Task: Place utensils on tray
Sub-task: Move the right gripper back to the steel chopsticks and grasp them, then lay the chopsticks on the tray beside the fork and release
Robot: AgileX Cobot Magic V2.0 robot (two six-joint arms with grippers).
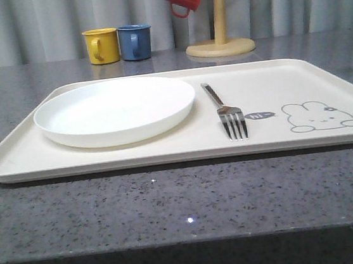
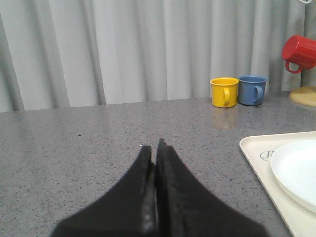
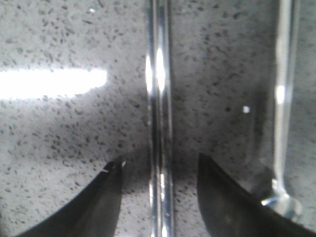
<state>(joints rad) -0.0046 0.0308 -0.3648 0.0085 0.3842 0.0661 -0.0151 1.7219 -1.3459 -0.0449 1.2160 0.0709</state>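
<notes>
Front view gives me the fork (image 1: pixel 228 113) lying on the tray (image 1: pixel 166 153) beside the plate (image 1: pixel 115 111). My right gripper (image 3: pixel 159 170) is spread around the chopsticks (image 3: pixel 159 113) on the counter (image 3: pixel 59 128); my left gripper (image 2: pixel 155 148) is closed, empty.

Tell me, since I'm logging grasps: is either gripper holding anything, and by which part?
Nothing is held. The left gripper is shut on nothing above the counter. The right gripper is open, its fingers either side of the chopsticks, not gripping them.
</notes>
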